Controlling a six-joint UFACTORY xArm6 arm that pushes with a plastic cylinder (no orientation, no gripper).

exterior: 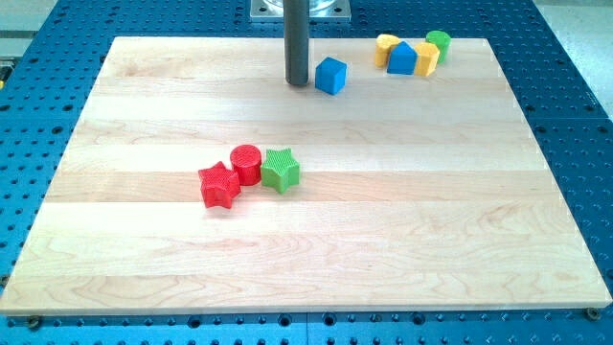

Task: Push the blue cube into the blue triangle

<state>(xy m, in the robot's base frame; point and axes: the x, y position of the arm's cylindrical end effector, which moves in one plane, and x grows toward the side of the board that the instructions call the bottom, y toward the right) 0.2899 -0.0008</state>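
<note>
- Blue cube (330, 75) sat near the view's top, a bit right of centre, on the wooden tabletop (306, 249).
- My tip (298, 83) was just left of the blue cube; looked v. close, a thin gap seemed to show btwn them, contact not certain.
- Rod came straight down from the view's top edge, dark grey, upright.
- No fingers on this arm, just the rod, so nothing was open, shut or held.
- Blue triangle (402, 58) lay to the right of the cube, w/ a clear stretch of wood btwn the two.
- Triangle was packed in a cluster: yellow block (385, 47) touching on its left (shape hard to tell), yellow block (427, 57) touching on its right, also unclear in shape.
- Green cylinder (438, 43) sat at the cluster's top right, against the right-hand yellow piece.
- Second group lay well apart, left of centre in the middle of the board: red star (219, 185) lowest and furthest left, red cylinder (246, 164) up and right of it, touching.
- Green star (281, 170) was right of the red cylinder, touching or nearly so.
- Blue perforated base (38, 144) surrounded the board on all sides.
</note>
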